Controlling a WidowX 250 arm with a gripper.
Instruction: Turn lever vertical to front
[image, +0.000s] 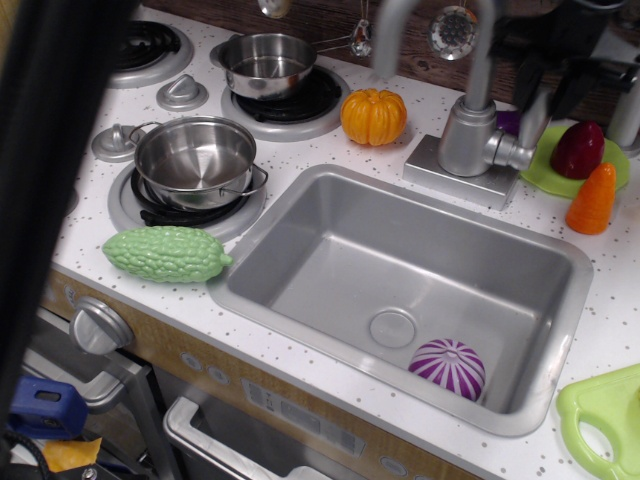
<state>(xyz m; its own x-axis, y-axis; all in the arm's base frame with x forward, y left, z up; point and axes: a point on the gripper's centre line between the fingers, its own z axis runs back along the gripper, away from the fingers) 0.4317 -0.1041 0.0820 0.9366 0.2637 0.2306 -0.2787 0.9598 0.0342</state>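
Gripper (550, 85) black, top right, fingers straddling lever (533, 118); contact unclear, can't tell if clamped. Lever upright on stub at right side of faucet base (468, 140). Behind sink (300, 215): pumpkin (373, 116) left of base, carrot (593, 199) right. Purple ball (448, 367) in sink.

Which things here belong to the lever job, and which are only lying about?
For the job: lever, gripper, faucet base.

Lying about: pumpkin, bitter gourd, purple onion in the sink, carrot, two pots.
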